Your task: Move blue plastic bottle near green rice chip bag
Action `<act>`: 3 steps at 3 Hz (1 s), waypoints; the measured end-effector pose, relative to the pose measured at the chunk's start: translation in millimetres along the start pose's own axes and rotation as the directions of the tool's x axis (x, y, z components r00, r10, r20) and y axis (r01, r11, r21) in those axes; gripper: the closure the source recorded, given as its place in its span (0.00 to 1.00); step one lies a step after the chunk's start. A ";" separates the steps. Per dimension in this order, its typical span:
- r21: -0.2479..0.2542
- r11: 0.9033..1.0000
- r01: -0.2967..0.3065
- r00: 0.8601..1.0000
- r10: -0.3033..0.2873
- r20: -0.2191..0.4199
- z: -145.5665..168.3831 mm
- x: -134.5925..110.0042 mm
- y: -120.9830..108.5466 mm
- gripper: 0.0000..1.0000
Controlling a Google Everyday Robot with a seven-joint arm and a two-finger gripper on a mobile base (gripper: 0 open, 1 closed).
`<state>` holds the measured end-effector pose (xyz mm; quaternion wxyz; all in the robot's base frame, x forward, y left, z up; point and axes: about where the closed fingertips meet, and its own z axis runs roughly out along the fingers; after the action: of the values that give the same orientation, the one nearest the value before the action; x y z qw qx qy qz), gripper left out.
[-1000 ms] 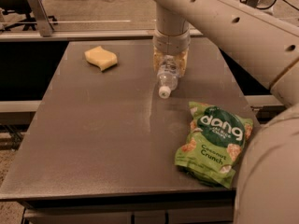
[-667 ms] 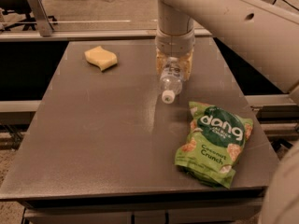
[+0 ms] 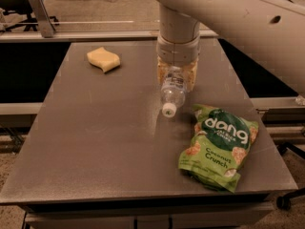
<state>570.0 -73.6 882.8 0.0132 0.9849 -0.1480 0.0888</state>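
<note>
We see the pincer (image 3: pixel 177 79) at the end of the pale arm (image 3: pixel 228 11), which comes in from the upper right and points straight down over the back middle of the surface (image 3: pixel 95 128). Its two yellowish fingers (image 3: pixel 162 75) sit on either side of the blue plastic bottle (image 3: pixel 172 95) and are closed on the bottle's rear half, so the pincer is holding it.

The bottle tilts out of the pincer towards us, with its white cap at the low front end. We cannot tell whether the cap touches the surface or hangs just above it. The body is clear plastic with a pale label around its middle, partly hidden by the fingers.

Just right of the cap and a little nearer to us lies the green rice chip bag (image 3: pixel 219 144), flat on the front right part of the surface. It is bright green and crinkled, with white "dang" lettering and "Coconut Crunch" under it. Its upper left corner is near the cap but apart from it, and nothing lies between the two.

A yellow sponge (image 3: pixel 103 59) rests at the back left, well apart from both. A metal rail (image 3: pixel 95 35) runs behind the surface.
</note>
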 end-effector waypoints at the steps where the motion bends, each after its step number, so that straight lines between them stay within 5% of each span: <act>1: -0.051 0.999 0.011 1.000 -0.013 -0.029 2.5 -15.1 0.4 1.00; 2: -0.144 0.989 0.025 0.996 -0.038 -0.087 -1.0 -56.2 12.8 1.00; 3: -0.170 0.984 0.052 0.997 -0.062 -0.055 6.2 -87.2 21.6 1.00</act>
<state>482.7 -69.3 861.1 0.1036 0.9810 -0.1263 0.1049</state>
